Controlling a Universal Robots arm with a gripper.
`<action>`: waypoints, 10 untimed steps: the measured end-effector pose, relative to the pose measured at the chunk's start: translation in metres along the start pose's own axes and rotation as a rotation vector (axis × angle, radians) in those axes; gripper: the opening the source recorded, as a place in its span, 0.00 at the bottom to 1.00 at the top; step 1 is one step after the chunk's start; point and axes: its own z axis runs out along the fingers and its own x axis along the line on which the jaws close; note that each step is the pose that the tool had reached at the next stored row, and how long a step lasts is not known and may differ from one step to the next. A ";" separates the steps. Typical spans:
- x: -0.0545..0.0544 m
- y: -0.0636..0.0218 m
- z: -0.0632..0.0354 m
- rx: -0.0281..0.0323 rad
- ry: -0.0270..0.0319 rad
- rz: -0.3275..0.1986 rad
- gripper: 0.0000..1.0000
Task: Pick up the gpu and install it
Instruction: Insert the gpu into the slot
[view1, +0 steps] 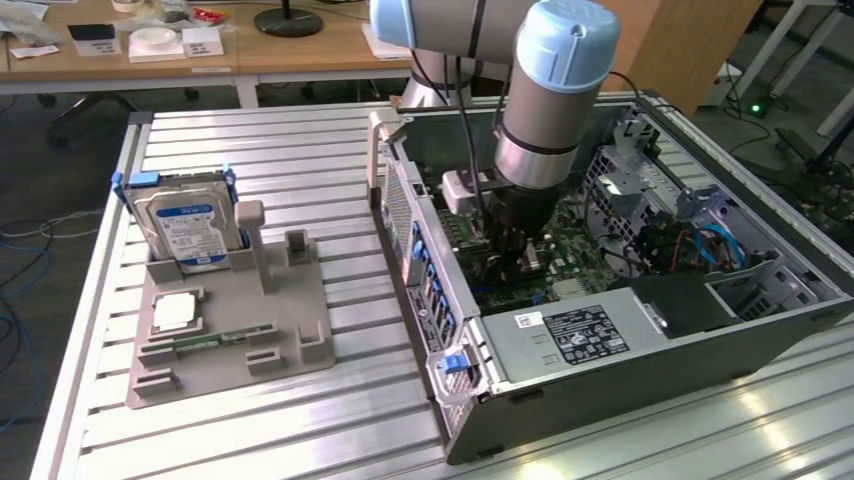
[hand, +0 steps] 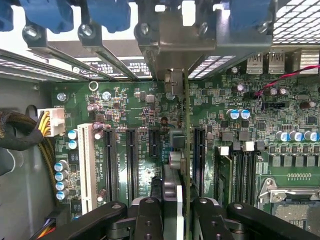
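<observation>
My gripper (hand: 175, 206) is shut on the gpu (hand: 186, 120), which I see edge-on as a thin green card running away from the fingers (hand: 149, 212). Its silver end bracket (hand: 170, 47) reaches the case's rear slot openings. The card stands upright over the motherboard (hand: 135, 102), in line with the long black expansion slots (hand: 131, 160). I cannot tell whether its lower edge is touching a slot. In the exterior view the arm reaches down into the open computer case (view1: 441, 300), with the gripper (view1: 515, 262) low over the motherboard (view1: 567, 250).
A grey parts holder (view1: 287, 345) lies at the exterior view's left, with a silver hard drive (view1: 194, 225) standing in it, a square chip (view1: 174, 312) and a narrow green memory stick (view1: 214, 340). Inside the case are the power supply (view1: 574, 335), blue cables (view1: 707, 245) and a yellow-black wire bundle (hand: 20, 135).
</observation>
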 end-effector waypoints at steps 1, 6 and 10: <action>0.000 0.0001 0.0004 -0.0002 0.0001 0.000 0.28; 0.000 0.0001 0.0007 0.0002 -0.0006 0.000 0.28; 0.000 0.0000 0.0007 0.0003 -0.0006 0.000 0.28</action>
